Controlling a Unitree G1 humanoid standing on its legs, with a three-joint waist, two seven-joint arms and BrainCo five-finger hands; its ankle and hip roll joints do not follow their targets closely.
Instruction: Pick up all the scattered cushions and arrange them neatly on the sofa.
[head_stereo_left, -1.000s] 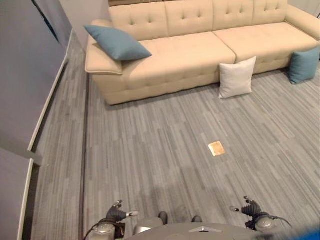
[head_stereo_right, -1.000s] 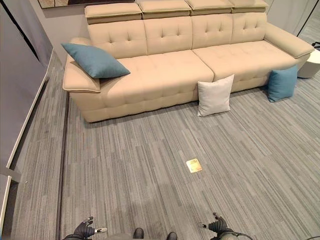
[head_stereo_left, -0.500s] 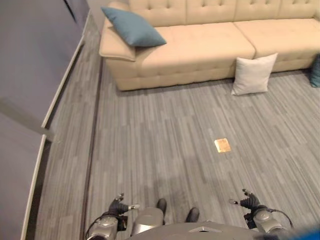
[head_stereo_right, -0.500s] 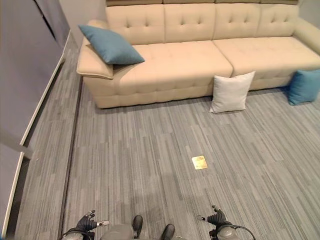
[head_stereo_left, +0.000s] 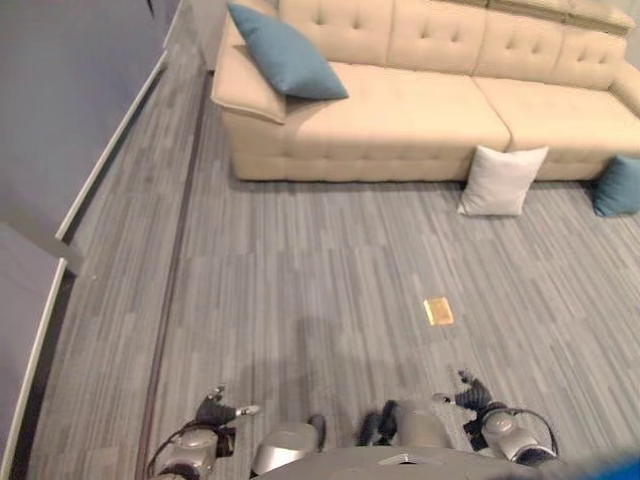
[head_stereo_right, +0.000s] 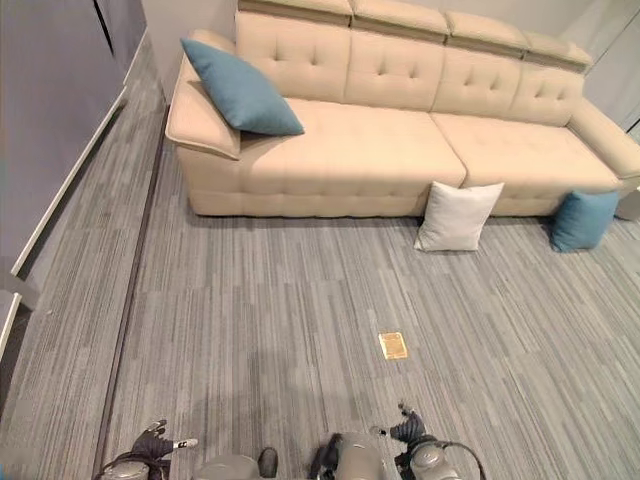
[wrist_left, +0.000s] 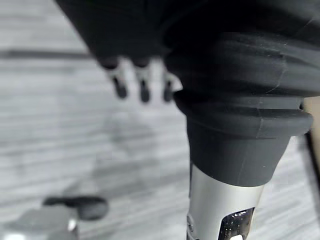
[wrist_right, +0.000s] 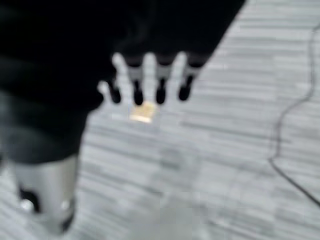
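Beige tufted sofa (head_stereo_right: 400, 130) now sits more fully in my head views than half a second ago; the whole picture has shifted, so I read that as camera movement, not the furniture. The cushions lie as before: one blue cushion (head_stereo_right: 240, 72) leans on the sofa seat against the left armrest, the white cushion (head_stereo_right: 458, 216) stands on the floor propped against the sofa front, and a second blue cushion (head_stereo_right: 584, 220) stands on the floor by the sofa's right end.

My left hand (head_stereo_left: 215, 410) and right hand (head_stereo_left: 472, 394) hang low at the near edge, fingers relaxed and straight, holding nothing.

Grey striped carpet (head_stereo_right: 260, 300) covers the floor, with a small brass floor plate (head_stereo_right: 393, 345) set in it. A grey wall (head_stereo_left: 70, 90) with pale skirting runs along the left.
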